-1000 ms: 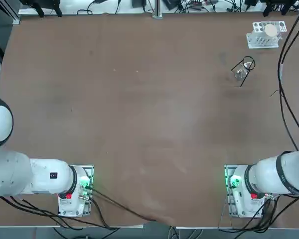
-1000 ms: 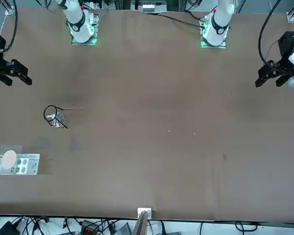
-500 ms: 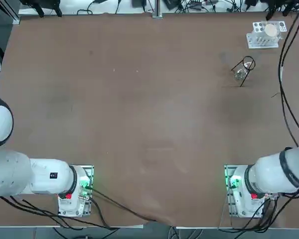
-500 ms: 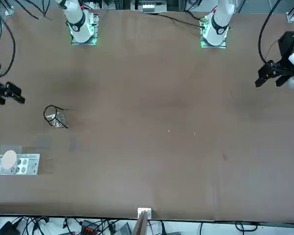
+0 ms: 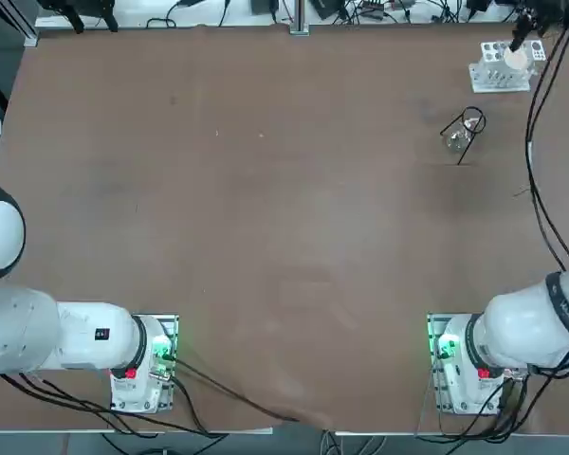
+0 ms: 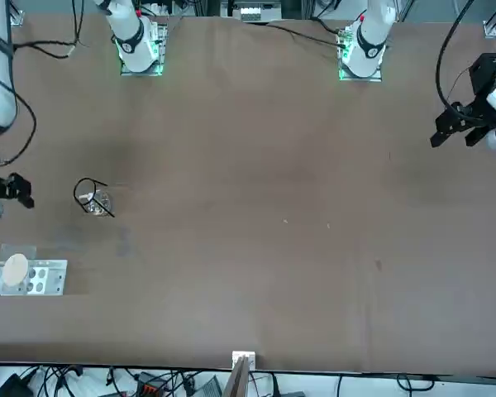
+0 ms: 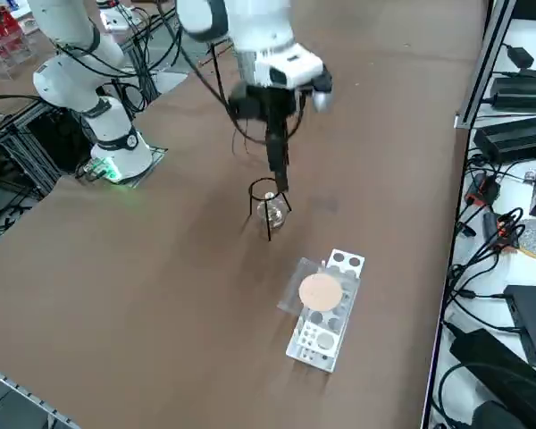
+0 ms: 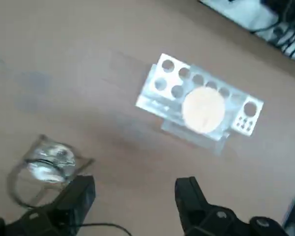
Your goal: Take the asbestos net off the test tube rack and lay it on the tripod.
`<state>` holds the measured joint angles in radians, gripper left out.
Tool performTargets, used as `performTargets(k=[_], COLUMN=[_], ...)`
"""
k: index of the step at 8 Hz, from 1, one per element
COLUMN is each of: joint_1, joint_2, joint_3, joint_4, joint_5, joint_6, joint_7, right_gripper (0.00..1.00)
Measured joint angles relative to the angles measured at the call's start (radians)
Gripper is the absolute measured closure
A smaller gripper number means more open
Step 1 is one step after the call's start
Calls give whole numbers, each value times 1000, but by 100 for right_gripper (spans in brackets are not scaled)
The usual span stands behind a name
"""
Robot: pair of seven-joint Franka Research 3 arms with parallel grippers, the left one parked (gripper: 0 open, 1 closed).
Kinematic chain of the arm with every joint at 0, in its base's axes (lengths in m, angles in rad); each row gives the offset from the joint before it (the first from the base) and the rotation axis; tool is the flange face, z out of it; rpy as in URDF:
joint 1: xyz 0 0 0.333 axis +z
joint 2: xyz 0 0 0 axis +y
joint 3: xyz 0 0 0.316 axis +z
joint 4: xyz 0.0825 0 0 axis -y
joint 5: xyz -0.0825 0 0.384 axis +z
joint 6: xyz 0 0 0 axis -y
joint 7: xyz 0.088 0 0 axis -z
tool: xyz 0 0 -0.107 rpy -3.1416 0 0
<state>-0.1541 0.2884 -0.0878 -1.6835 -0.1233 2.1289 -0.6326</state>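
Overhead, we see the right gripper (image 8: 135,189) of the working arm hanging above the brown table (image 5: 266,190), its two black fingers (image 8: 78,196) spread apart with nothing between them. Before us, the asbestos net (image 7: 290,293), a grey square with a pale round disc (image 7: 321,291) at its centre, lies on top of the white test tube rack (image 7: 313,350), its mesh reaching out past one long side. Rows of round holes show in the rack's top face around the net. Near the rack, apart from it, we find the tripod (image 7: 252,189), a black wire ring on thin legs, with a clear glass object (image 7: 272,212) beneath the ring.
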Motion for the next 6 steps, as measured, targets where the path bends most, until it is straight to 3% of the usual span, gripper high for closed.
performTargets(k=[5,6], joint_1=[-81,-82], joint_2=[58,60], joint_3=[-1,0], joint_4=[-31,-54], joint_5=[-9,-9], joint_6=[264,310], joint_7=[-720,-799], right_gripper=[1,1])
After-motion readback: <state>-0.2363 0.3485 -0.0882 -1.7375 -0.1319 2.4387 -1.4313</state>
